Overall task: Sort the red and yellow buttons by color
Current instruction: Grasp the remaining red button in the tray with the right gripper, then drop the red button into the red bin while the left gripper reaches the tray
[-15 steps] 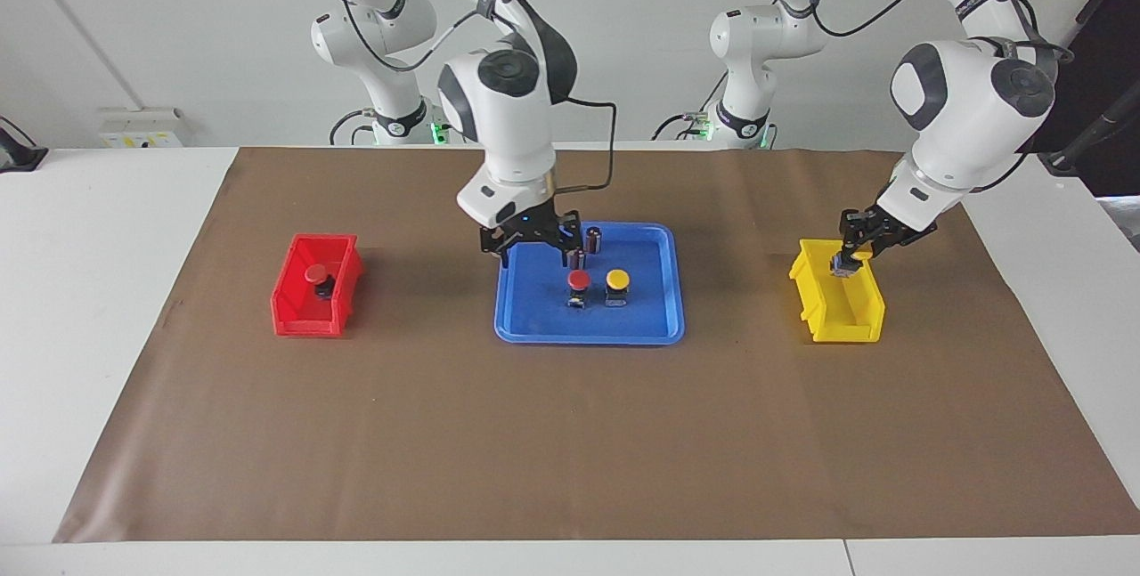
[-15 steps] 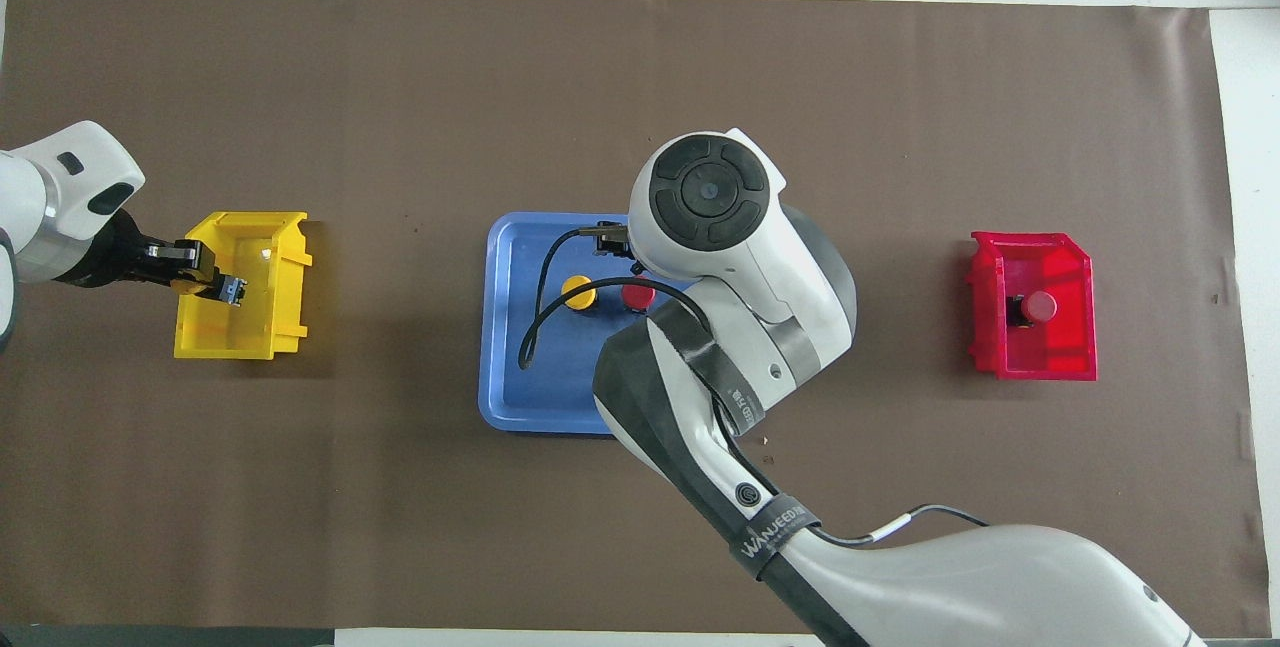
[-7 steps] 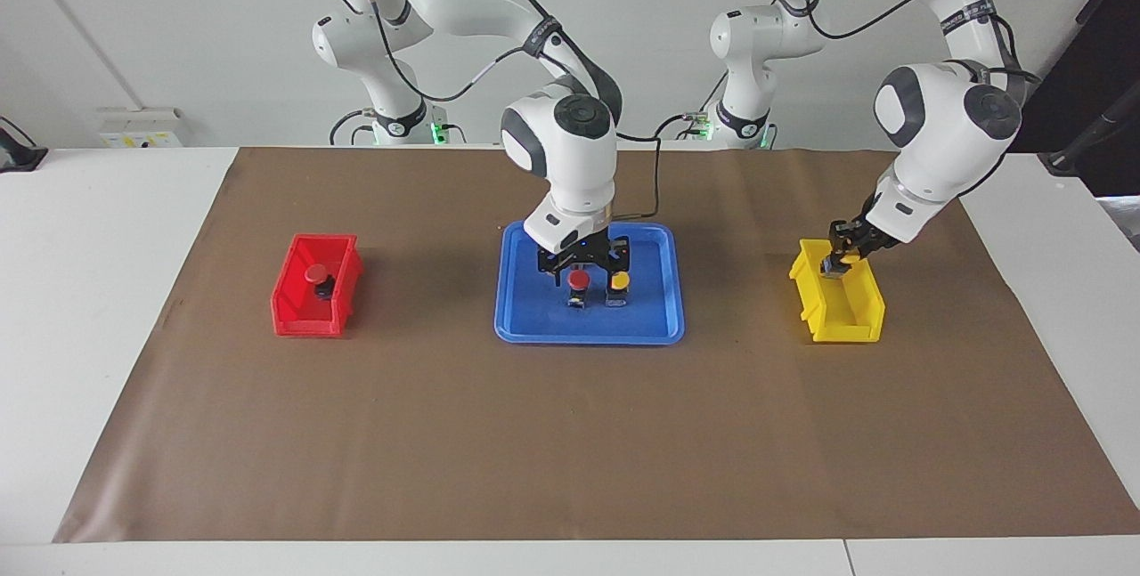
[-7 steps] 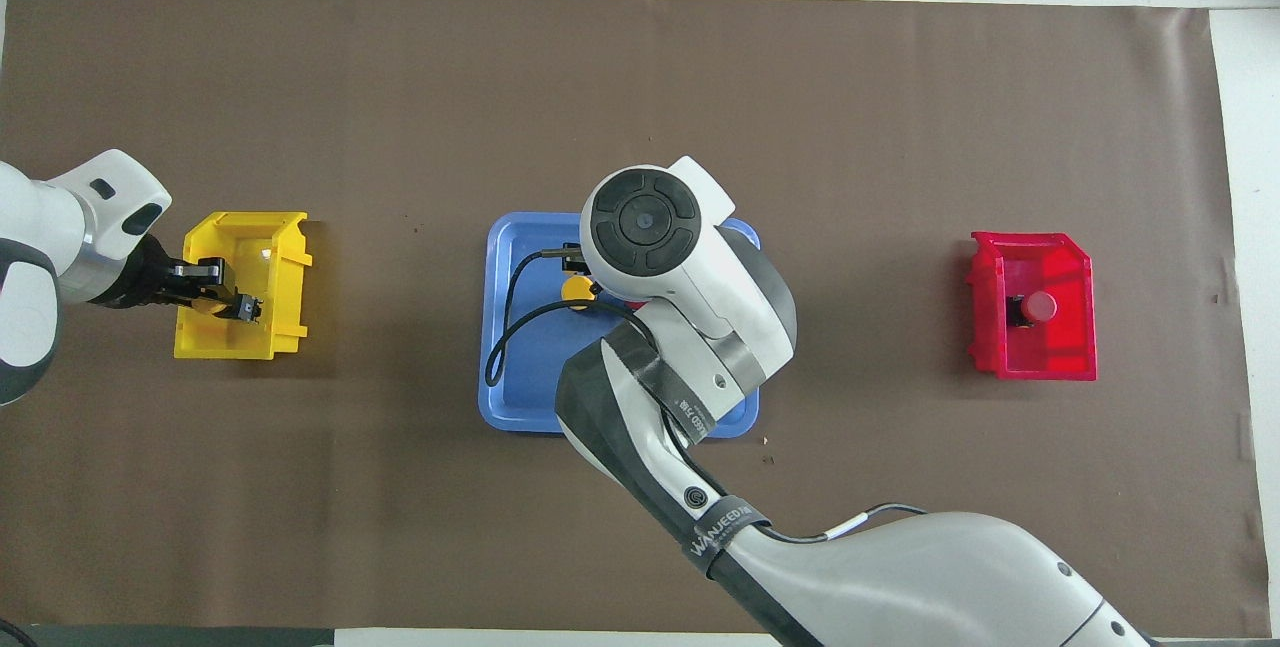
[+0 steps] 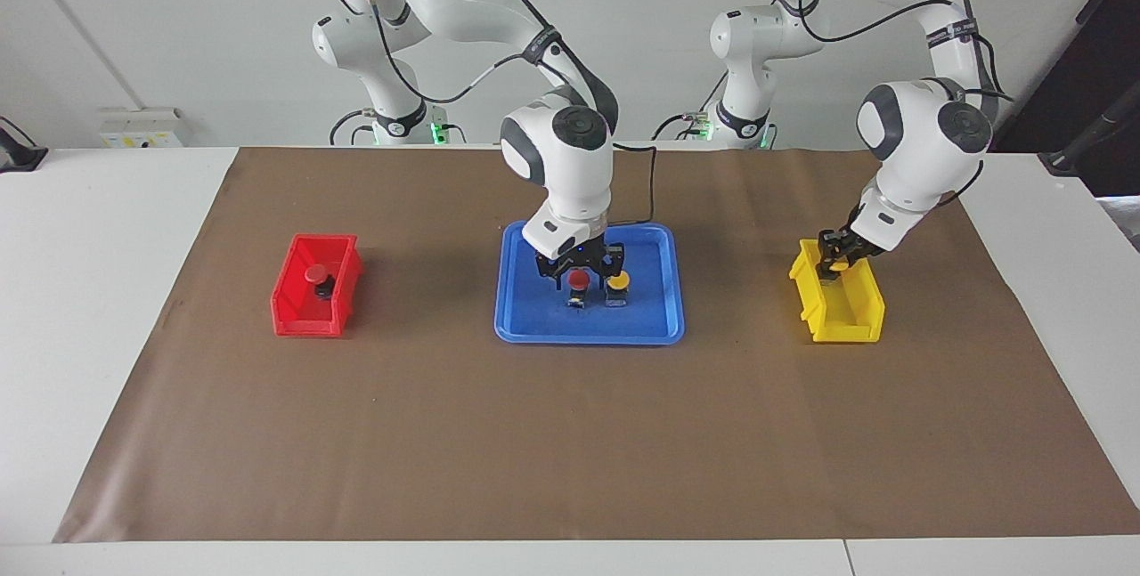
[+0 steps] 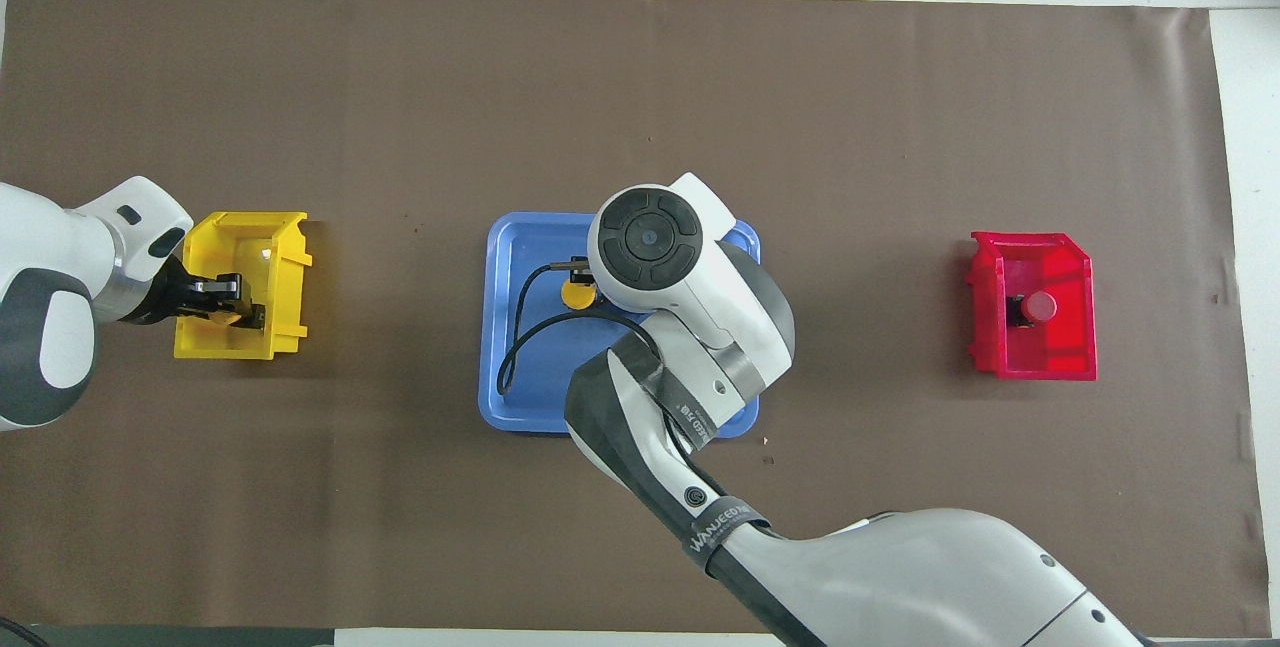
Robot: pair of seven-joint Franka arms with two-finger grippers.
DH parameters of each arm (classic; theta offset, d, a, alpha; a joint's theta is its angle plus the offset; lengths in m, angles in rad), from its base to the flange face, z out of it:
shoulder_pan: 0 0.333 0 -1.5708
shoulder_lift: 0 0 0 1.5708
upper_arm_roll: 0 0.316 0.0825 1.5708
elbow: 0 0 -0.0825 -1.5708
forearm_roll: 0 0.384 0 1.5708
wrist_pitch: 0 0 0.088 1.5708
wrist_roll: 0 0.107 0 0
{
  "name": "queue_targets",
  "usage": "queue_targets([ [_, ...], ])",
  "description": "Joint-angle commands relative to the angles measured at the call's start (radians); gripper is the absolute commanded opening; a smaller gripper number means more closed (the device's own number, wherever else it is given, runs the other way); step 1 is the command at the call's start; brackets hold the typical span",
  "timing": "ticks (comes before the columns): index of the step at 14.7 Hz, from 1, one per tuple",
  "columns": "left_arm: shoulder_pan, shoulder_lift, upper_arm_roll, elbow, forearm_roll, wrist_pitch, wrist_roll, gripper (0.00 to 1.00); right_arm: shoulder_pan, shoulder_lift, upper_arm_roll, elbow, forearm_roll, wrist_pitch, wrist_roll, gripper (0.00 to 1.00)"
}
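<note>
A red button (image 5: 580,278) and a yellow button (image 5: 617,279) stand side by side on the blue tray (image 5: 525,313). My right gripper (image 5: 580,270) is down over the red one, open, a finger on each side of its cap. From overhead the right arm hides that gripper and the red button; only the yellow button (image 6: 577,293) shows on the blue tray (image 6: 510,367). My left gripper (image 5: 836,264) dips into the yellow bin (image 5: 857,313), shut on a second yellow button (image 5: 838,269). Another red button (image 5: 314,274) lies in the red bin (image 5: 289,316).
The bins sit at opposite ends of the brown mat (image 5: 570,434), the red bin (image 6: 1040,362) toward the right arm's end and the yellow bin (image 6: 285,257) toward the left arm's end, with the tray midway. The right arm's forearm (image 6: 690,397) stretches over the tray.
The right gripper came down over the tray onto the red button and its fingers narrowed. The left gripper sank lower into the yellow bin with its yellow button.
</note>
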Motion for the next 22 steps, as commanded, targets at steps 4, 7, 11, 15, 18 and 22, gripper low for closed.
queue_targets([
  [4,0.021,-0.017,-0.008,-0.034,0.026,0.037,-0.009,0.32,0.009,-0.035,-0.003,-0.061,-0.015,0.028,0.012,0.67],
  [7,0.018,-0.017,-0.008,-0.045,0.026,0.051,-0.011,0.32,0.009,-0.037,-0.002,-0.066,-0.015,0.023,0.012,0.62],
  [11,0.015,-0.015,-0.008,-0.086,0.026,0.109,-0.006,0.34,-0.004,-0.035,0.000,-0.052,0.000,0.017,0.009,0.20],
  [15,0.014,-0.009,-0.006,-0.060,0.028,0.093,-0.003,0.75,-0.057,-0.037,-0.002,0.106,-0.001,-0.186,-0.052,0.14],
  [18,0.012,-0.009,-0.006,0.010,0.035,-0.002,-0.005,0.76,-0.212,-0.168,-0.002,0.072,0.000,-0.326,-0.294,0.14],
  [22,0.011,-0.029,-0.008,0.162,0.035,-0.204,-0.003,0.77,-0.451,-0.349,-0.003,-0.101,0.002,-0.383,-0.634,0.14],
])
